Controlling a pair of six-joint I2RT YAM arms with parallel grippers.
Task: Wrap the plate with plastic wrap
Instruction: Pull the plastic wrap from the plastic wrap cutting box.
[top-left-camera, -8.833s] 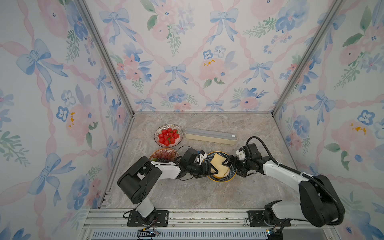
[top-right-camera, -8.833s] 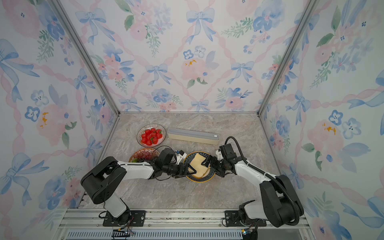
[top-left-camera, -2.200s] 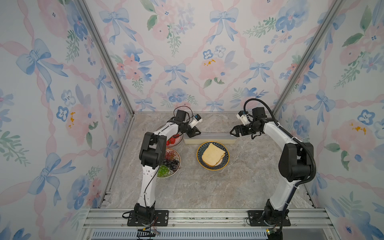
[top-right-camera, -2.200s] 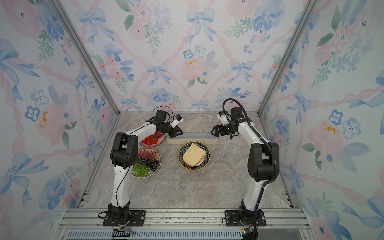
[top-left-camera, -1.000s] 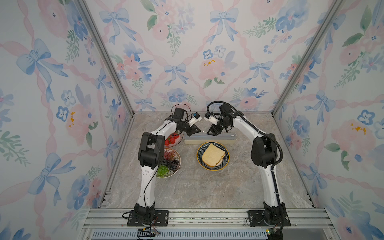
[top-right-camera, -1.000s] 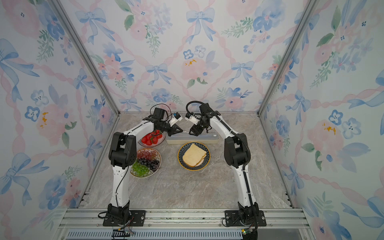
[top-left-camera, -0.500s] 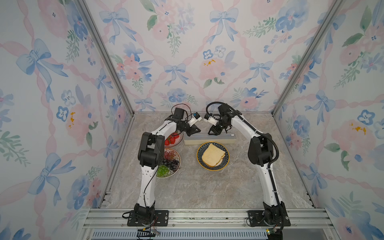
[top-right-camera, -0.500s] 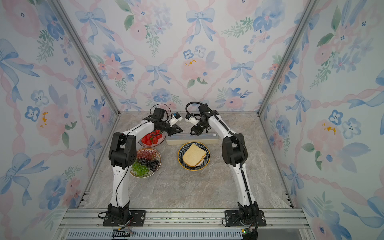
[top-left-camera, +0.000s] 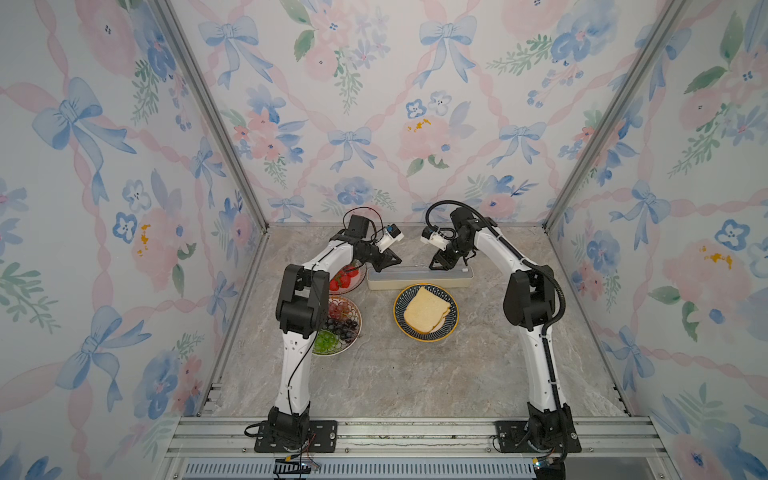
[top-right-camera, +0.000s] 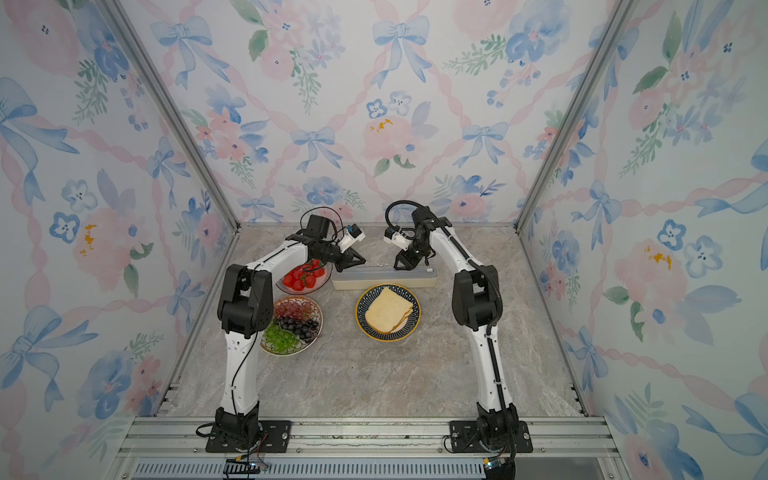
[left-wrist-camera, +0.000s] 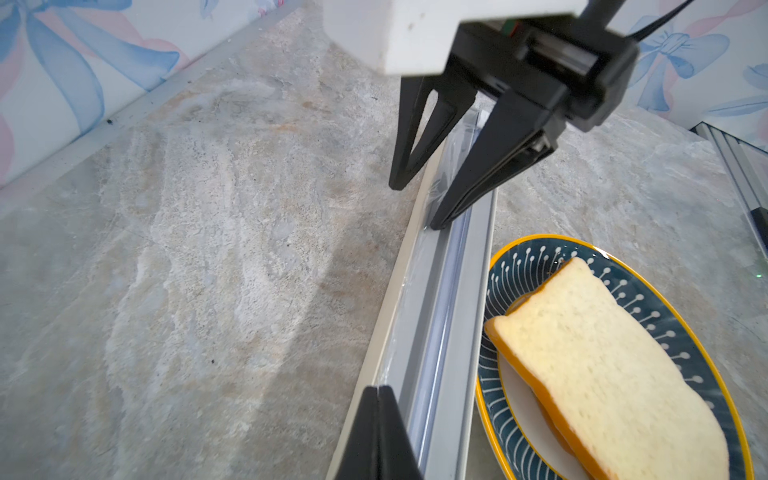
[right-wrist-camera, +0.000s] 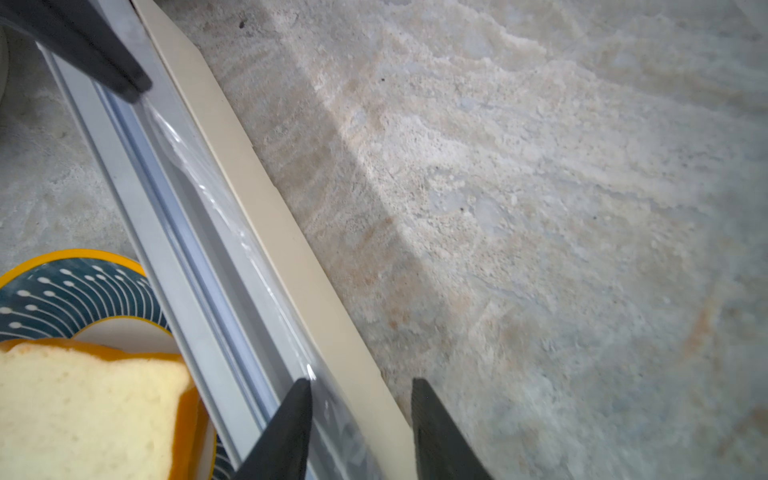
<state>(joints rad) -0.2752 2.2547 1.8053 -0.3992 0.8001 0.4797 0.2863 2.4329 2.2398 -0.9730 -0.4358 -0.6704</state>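
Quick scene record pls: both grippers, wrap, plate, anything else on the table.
left gripper: shut, tip on the box top towards the strawberry end; can't tell if it pinches film
right gripper: open, jaws straddling the film strip and the box's cream edge
plastic wrap: loose edge lying along the box top, not drawn out
box: flat on the table, just behind the plate
plate: uncovered, bread on it
other: strawberries and grapes in dishes beside the left arm
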